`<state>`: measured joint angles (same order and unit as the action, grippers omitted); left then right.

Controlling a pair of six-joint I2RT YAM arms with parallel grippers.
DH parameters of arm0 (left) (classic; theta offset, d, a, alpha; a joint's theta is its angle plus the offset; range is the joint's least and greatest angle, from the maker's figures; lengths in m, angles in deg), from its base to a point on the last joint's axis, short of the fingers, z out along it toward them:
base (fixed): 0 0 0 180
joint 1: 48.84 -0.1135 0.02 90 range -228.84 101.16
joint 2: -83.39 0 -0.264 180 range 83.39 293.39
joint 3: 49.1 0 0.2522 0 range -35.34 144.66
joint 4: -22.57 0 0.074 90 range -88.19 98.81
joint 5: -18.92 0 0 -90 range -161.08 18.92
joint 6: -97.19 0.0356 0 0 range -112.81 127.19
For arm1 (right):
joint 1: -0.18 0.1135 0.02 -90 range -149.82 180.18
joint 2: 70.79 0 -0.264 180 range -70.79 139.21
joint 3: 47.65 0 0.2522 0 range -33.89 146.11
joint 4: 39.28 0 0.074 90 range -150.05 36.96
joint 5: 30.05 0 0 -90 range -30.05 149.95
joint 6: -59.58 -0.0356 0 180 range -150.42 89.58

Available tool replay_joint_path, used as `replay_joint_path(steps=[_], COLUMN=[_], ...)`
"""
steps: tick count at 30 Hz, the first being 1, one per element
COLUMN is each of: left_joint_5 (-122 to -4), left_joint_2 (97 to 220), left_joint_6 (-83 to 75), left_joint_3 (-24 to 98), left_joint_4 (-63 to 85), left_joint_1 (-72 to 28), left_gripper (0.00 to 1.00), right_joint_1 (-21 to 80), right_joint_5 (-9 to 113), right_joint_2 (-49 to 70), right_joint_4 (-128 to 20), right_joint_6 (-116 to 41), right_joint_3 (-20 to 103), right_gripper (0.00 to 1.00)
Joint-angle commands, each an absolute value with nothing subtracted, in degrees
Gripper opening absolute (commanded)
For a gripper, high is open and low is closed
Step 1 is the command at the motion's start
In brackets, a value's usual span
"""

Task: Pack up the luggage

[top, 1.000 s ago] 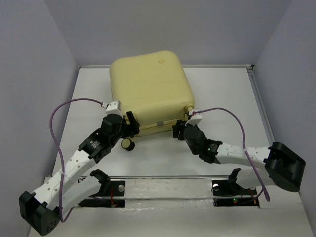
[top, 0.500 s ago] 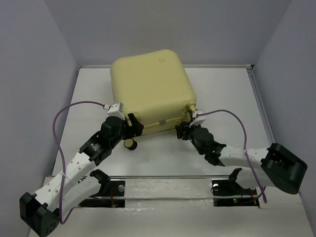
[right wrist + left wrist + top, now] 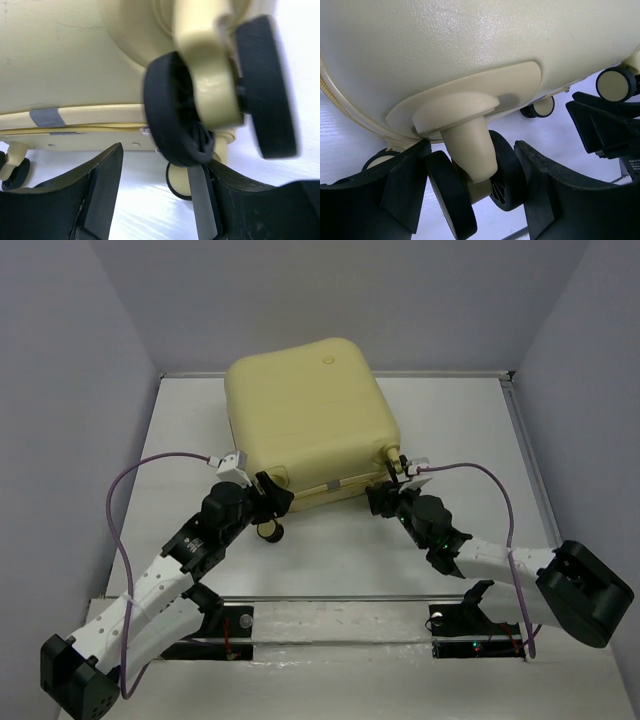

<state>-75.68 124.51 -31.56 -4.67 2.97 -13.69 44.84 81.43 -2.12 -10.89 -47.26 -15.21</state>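
Observation:
The luggage (image 3: 305, 410) is a pale yellow hard-shell suitcase lying shut on the white table, its wheeled end toward the arms. My left gripper (image 3: 272, 498) is closed on a caster at its near-left corner. In the left wrist view the gripper (image 3: 472, 185) straddles a black-and-cream caster (image 3: 470, 145), one finger on each side of the twin wheels. My right gripper (image 3: 380, 498) is open at the near-right corner. In the right wrist view the gripper (image 3: 160, 170) sits below another caster (image 3: 200, 100), whose black wheel rests against the right-hand finger (image 3: 235, 200).
A lower caster (image 3: 268, 531) rests on the table (image 3: 470, 440) by the left gripper. A grey tape patch (image 3: 330, 486) lies on the suitcase's seam. Grey walls enclose the table on three sides. The right gripper's fingers (image 3: 605, 125) show in the left wrist view.
Both grippers have moved slightly at the suitcase's near corners. The right arm has swung to the right, and the suitcase has shifted slightly.

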Motion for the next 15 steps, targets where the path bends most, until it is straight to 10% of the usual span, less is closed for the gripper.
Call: replay_joint_path(steps=[1,15], left_joint_5=[-73.6,-66.5], left_joint_2=[119.6,116.7], left_joint_6=[-32.8,-35.5], left_joint_3=[-3.8,1.4], left_joint_4=[11.6,11.5], left_joint_1=[-13.3,-13.2], left_gripper=[0.06,0.06], right_joint_1=[43.6,41.0], right_joint_5=[78.2,74.2], right_joint_2=[-6.0,3.3], right_joint_4=[-2.9,16.4], right_joint_6=[-49.6,-50.3], right_joint_3=[-19.0,-24.2], right_gripper=[0.60,0.63])
